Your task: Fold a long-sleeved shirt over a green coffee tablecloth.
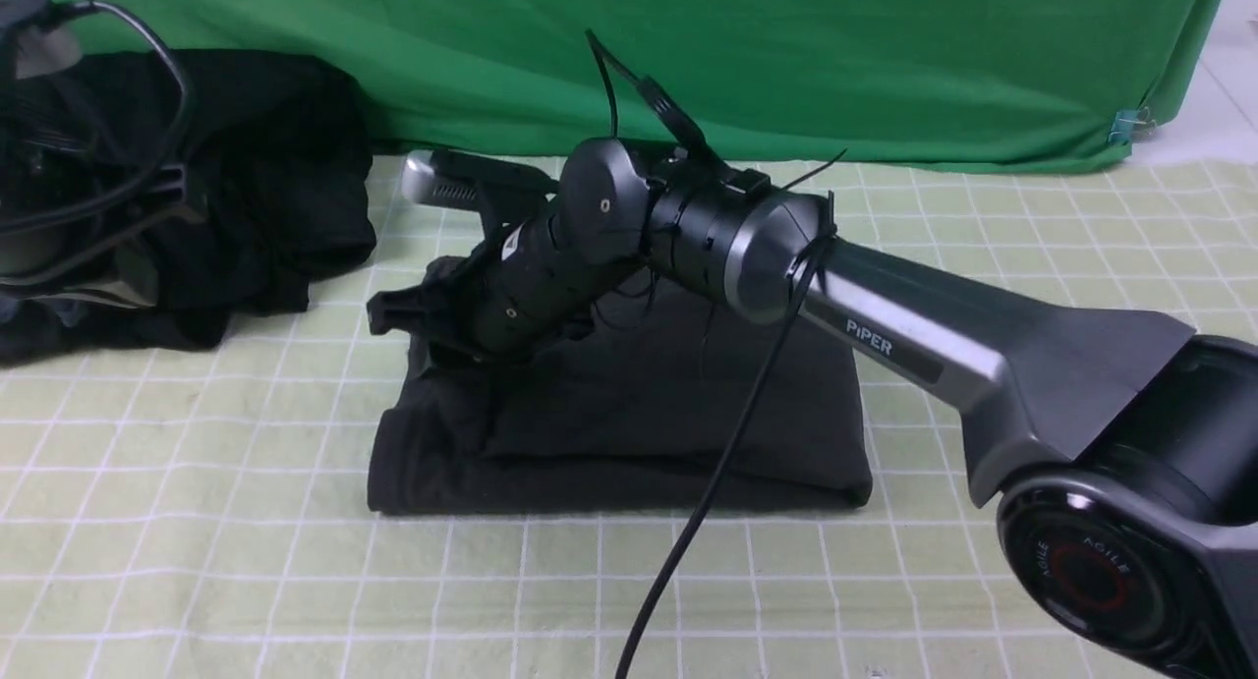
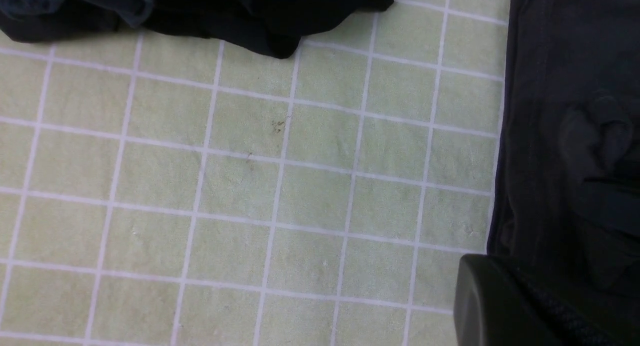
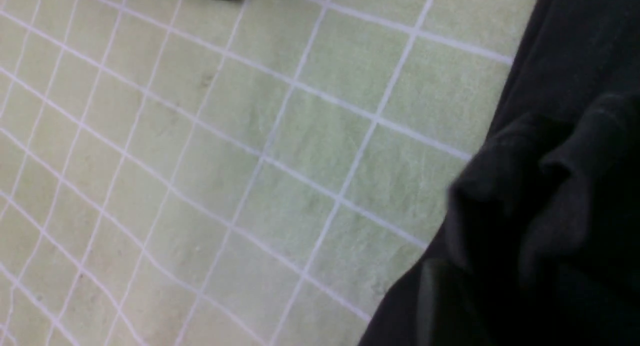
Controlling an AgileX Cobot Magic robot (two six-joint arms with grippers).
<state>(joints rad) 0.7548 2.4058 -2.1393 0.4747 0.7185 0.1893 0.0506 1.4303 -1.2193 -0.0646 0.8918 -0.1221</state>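
Observation:
The long-sleeved shirt lies folded into a dark charcoal rectangle in the middle of the green coffee tablecloth. My right arm reaches across it from the right. The right gripper sits low over the shirt's far left part, where the cloth bunches up. One of its fingers shows as a dark blur against the fabric, so the jaws' state is unclear. My left arm hangs at the far left over the black pile. One left finger shows beside the shirt's edge, holding nothing that I can see.
A bulky pile of black garments lies at the back left on the tablecloth, its edge near the left wrist. A plain bright green backdrop closes the far side. The right arm's black cable hangs down over the shirt's front.

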